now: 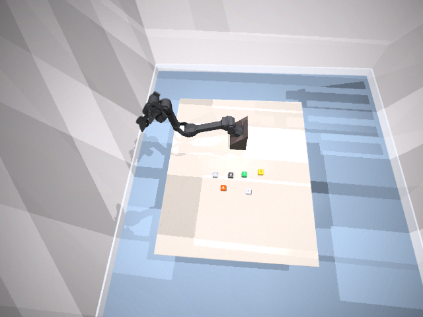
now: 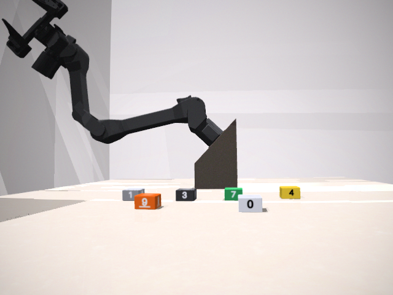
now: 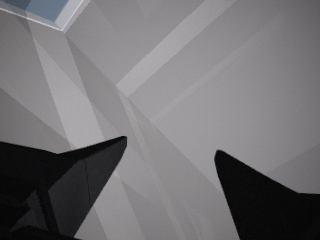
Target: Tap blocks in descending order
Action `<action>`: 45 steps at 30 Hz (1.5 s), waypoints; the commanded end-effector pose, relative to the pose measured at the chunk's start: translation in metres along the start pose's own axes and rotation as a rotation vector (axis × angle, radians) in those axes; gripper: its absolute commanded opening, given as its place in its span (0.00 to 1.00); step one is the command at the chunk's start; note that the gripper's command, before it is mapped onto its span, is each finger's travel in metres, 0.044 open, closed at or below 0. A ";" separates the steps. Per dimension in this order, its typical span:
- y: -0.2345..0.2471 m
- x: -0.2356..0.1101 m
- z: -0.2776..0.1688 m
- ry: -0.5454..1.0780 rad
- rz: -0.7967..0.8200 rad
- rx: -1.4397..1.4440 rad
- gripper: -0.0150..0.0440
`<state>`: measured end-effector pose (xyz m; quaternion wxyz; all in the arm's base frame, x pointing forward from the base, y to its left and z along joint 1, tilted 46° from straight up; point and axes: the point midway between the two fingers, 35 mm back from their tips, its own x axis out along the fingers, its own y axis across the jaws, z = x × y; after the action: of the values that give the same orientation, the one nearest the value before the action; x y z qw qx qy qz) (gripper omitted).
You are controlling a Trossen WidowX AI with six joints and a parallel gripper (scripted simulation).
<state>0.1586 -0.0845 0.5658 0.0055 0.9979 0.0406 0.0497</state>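
Six digit blocks lie on the cream table point(image 1: 238, 232) point(image 2: 190, 254): grey 1 point(image 1: 215, 174) point(image 2: 130, 194), orange 9 point(image 1: 223, 187) point(image 2: 146, 201), black 3 point(image 1: 230, 175) point(image 2: 185, 194), green 7 point(image 1: 244, 174) point(image 2: 233, 193), white 0 point(image 1: 248, 191) point(image 2: 250, 203) and yellow 4 point(image 1: 260, 172) point(image 2: 289, 192). My gripper point(image 1: 140, 123) point(image 2: 26, 12) point(image 3: 170, 147) is open and empty. It is raised high, beyond the table's side on my right, well away from all blocks. The wrist view shows only the grey wall between the fingers.
The arm's dark wedge-shaped base point(image 1: 238, 138) point(image 2: 218, 165) stands on the table behind the block row. A grey wall rises close to the gripper, on my right. Blue floor surrounds the table.
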 end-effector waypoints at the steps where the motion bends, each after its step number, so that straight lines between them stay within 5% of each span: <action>1: -0.002 -0.001 -0.002 0.011 0.007 -0.020 0.93; 10: -0.117 0.007 -0.015 0.081 0.207 -0.983 0.93; 26: -0.201 0.105 0.112 -0.307 0.078 -2.200 0.93; 36: -0.166 0.151 0.241 -0.721 -0.438 -2.766 0.93; 45: -0.092 0.137 0.355 -1.072 -1.317 -2.905 0.93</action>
<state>0.3279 0.0516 0.2744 -0.9383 0.0193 -0.2278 0.2595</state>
